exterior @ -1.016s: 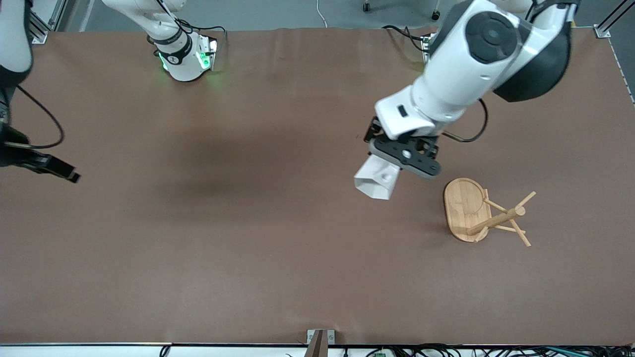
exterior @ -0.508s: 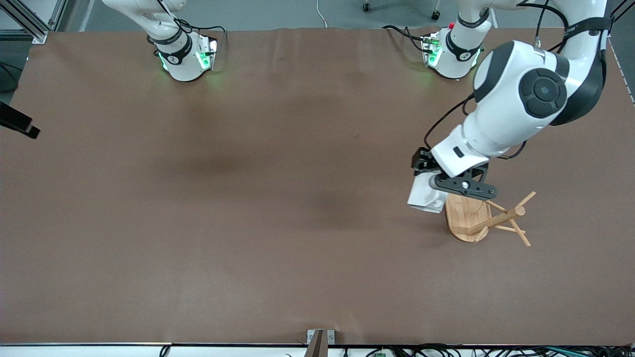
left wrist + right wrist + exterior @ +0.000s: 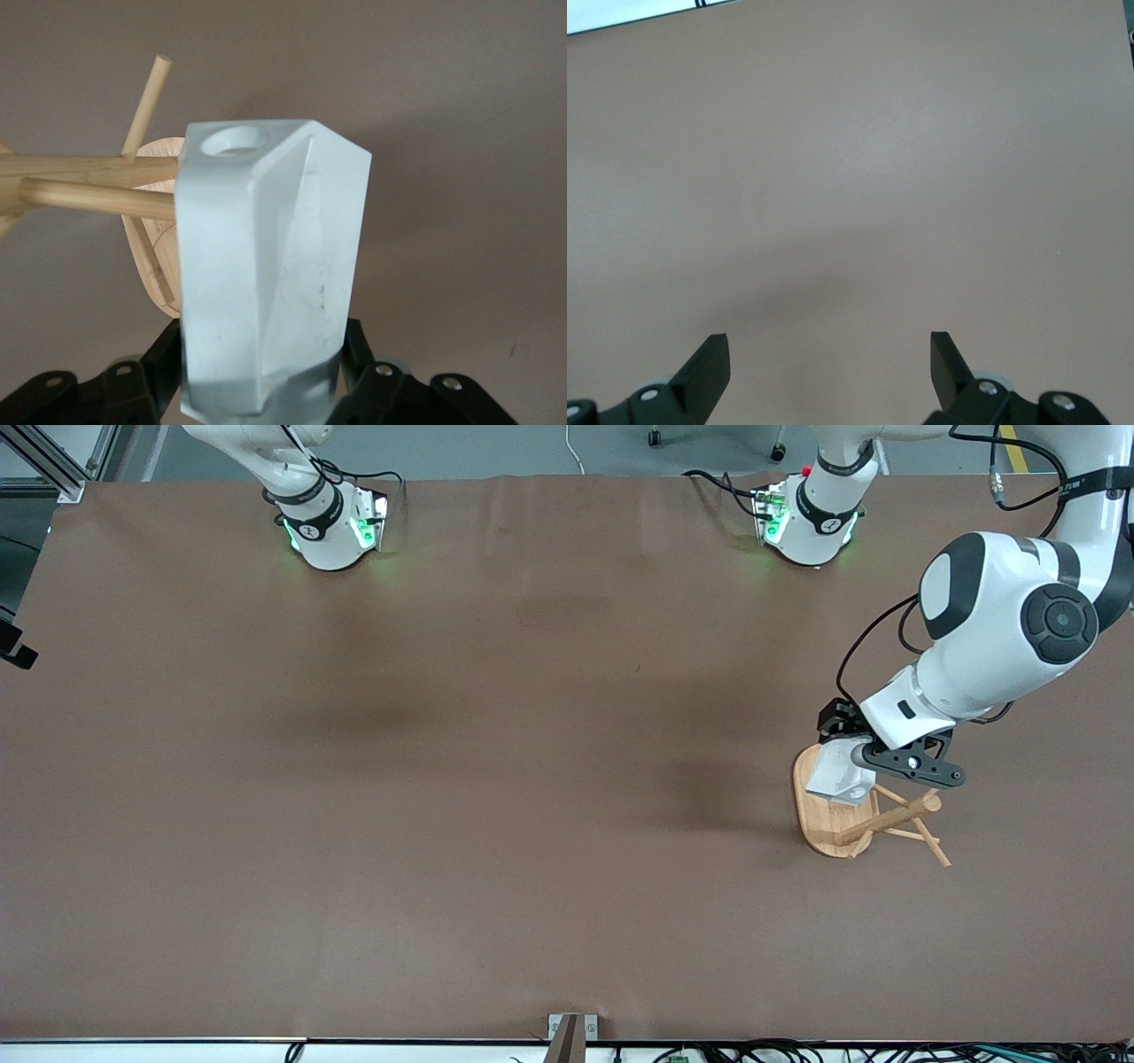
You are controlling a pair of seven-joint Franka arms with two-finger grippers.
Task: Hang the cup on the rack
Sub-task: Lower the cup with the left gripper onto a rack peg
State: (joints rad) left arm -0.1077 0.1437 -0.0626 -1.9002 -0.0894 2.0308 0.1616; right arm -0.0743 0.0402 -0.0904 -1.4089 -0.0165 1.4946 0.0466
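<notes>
left gripper [image 3: 873, 766] clamps the white faceted cup [image 3: 839, 772] (body partly hidden), handle hole toward the bamboo rack's [image 3: 828, 815] pegs; right gripper [image 3: 830, 367] agape, waiting.

you look down from a high front camera across the table [image 3: 496, 824], facing the two arm bases along its top edge and taking in the whole surface. your left wrist camera sits very close to the cup [image 3: 266, 274] and looks along it at the rack [image 3: 80, 181], the same pair you see small in the front view toward the left arm's end. your right wrist camera looks past the right gripper [image 3: 828, 372] at bare tabletop.
</notes>
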